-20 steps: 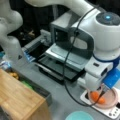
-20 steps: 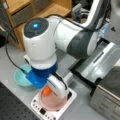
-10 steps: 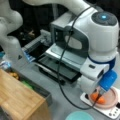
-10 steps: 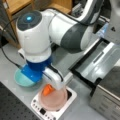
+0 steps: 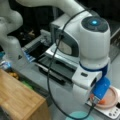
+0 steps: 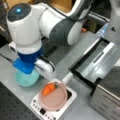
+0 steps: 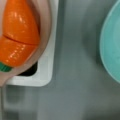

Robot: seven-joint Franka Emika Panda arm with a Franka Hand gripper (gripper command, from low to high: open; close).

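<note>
Arm: the white arm bends down from the top of both front views, its wrist with a blue camera block low over the desk (image 6: 82,52), between the bowl and the plate.
Claw: the claw (image 6: 51,75) hangs just beside the upper left rim of the plate in a front view; its tips hide behind the wrist, so I cannot tell whether it is spread or pressed together. The wrist view shows none of it.
Carrot: the carrot (image 6: 48,89) lies on the left part of the plate, green end to the right; in the wrist view it fills the upper left (image 7: 18,35).
Plate: the pink plate (image 6: 56,102) sits on a white scale (image 6: 68,100), lower centre of a front view.
Bowl: a teal bowl (image 6: 22,80) stands left of the scale, near but apart; right edge of the wrist view (image 7: 111,42).
Around: a grey box (image 6: 96,65) lies open at the right; a wooden box (image 5: 17,100) sits lower left.
Desk: grey, smooth.
</note>
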